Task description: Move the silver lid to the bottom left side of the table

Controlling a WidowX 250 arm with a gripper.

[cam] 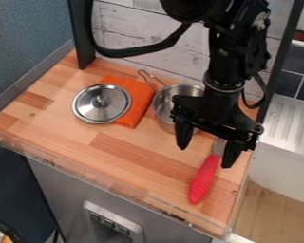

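My gripper (205,154) hangs over the right part of the table (123,149), its two fingers spread wide with nothing between them. The silver lid (102,103) lies at the upper left, knob up, partly on an orange cloth (138,97). The lid is to the left of the gripper and well apart from it.
A silver pot (162,105) stands between the cloth and my gripper, partly hidden by the arm. A red-handled utensil (204,179) lies below the gripper, near the front right. A clear rim (104,182) runs along the table's front edge.
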